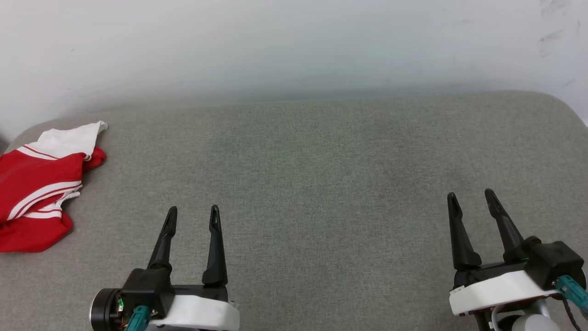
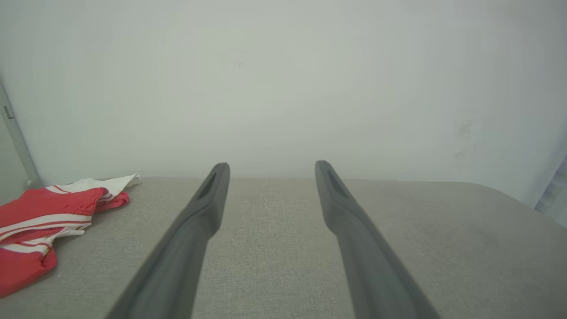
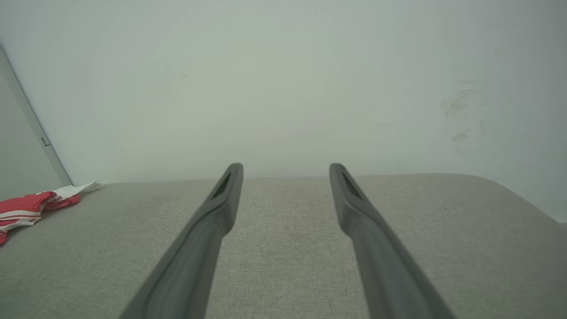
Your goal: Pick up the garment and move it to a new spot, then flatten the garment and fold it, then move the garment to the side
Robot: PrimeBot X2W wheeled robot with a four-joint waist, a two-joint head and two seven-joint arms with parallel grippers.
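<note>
The garment [image 1: 39,188] is a red shirt with white striped trim and a white sleeve, lying crumpled at the far left edge of the grey padded surface [image 1: 312,161]. It also appears at the left of the left wrist view as the garment [image 2: 42,221] and small at the far left of the right wrist view as the garment [image 3: 31,206]. My left gripper [image 1: 193,214] hovers open at the lower left, to the right of the garment and apart from it. My right gripper [image 1: 471,196] stands open at the lower right, with nothing between its fingers.
A pale wall [image 1: 294,46] rises right behind the surface's far edge. The surface's corners are rounded at the far left and far right. A grey vertical strip [image 3: 35,128] runs along the wall at the left.
</note>
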